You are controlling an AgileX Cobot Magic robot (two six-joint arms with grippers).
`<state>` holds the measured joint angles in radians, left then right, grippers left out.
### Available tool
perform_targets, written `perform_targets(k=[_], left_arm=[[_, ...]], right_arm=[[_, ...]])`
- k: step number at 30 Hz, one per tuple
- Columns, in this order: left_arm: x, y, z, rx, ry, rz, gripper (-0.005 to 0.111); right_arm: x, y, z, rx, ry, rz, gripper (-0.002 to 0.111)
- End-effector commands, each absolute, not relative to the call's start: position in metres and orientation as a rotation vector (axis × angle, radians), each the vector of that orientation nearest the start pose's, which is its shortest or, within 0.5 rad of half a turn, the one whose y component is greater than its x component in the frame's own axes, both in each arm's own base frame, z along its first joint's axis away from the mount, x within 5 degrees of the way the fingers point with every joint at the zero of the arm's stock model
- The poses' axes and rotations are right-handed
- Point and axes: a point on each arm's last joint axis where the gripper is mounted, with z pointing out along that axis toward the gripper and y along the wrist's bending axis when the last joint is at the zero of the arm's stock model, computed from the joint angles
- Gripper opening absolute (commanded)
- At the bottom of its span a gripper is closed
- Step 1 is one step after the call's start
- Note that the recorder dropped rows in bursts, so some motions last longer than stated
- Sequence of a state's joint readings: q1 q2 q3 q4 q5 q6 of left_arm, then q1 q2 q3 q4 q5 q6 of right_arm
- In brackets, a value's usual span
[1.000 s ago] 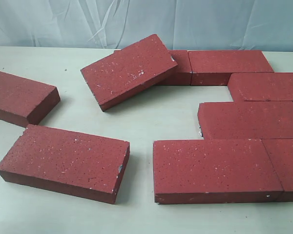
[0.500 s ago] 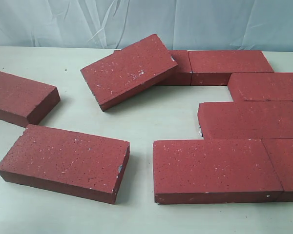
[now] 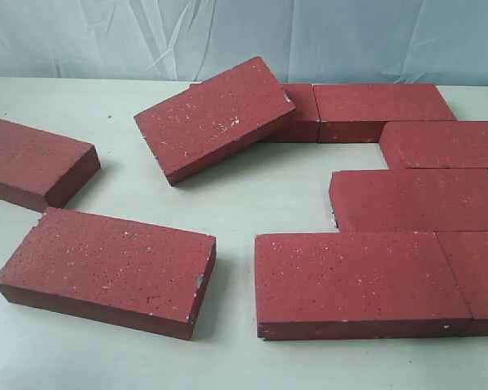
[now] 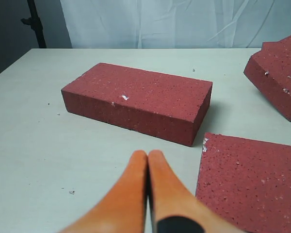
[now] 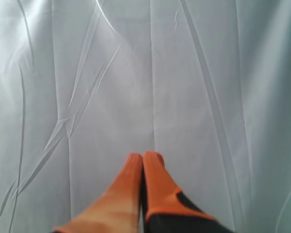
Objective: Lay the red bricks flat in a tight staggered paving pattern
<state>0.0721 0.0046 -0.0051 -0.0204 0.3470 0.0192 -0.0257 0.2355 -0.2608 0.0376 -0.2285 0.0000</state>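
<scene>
Just ahead of the left fingers [image 4: 134, 167], w/ a strip of bare tabletop [image 4: 48, 160] between, one of the red bricks [image 4: 136, 99] lies flat. A 2nd brick [image 4: 250, 187] lies close beside the tips & a 3rd brick [image 4: 281, 73] sits tilted farther off. Those fingers are pressed together, gripping nothing, low over the tabletop; the right fingers [image 5: 136, 184] are likewise closed & empty, raised & aimed at the white cloth [image 5: 208, 73]. Exterior view shows 9 bricks: 6 packed at right, 1 propped on them, 2 loose at left.
</scene>
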Motion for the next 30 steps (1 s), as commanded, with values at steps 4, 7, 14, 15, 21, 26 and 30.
perform_targets(k=[4,7,14,15,21,26,30], left_arm=[[0.054,0.004,0.183,-0.071,1.815,0.048,0.000],[0.054,0.004,0.183,-0.071,1.815,0.048,0.000],[0.054,0.004,0.183,-0.071,1.815,0.048,0.000],[0.054,0.004,0.183,-0.071,1.815,0.048,0.000],[0.054,0.004,0.183,-0.071,1.815,0.048,0.000],[0.054,0.004,0.183,-0.071,1.815,0.048,0.000],[0.054,0.004,0.183,-0.071,1.815,0.048,0.000]], right_arm=[[0.097,-0.002,0.325,0.030,1.371,-0.006,-0.001],[0.105,-0.003,0.324,0.030,1.393,-0.006,-0.001],[0.113,-0.003,0.324,0.041,1.382,0.002,-0.001],[0.114,-0.003,0.325,0.042,1.371,0.001,-0.001],[0.141,-0.005,0.330,0.047,1.243,-0.003,-0.001],[0.191,-0.005,0.317,0.041,1.372,-0.009,-0.001],[0.238,-0.006,0.319,0.043,1.605,-0.004,-0.001]])
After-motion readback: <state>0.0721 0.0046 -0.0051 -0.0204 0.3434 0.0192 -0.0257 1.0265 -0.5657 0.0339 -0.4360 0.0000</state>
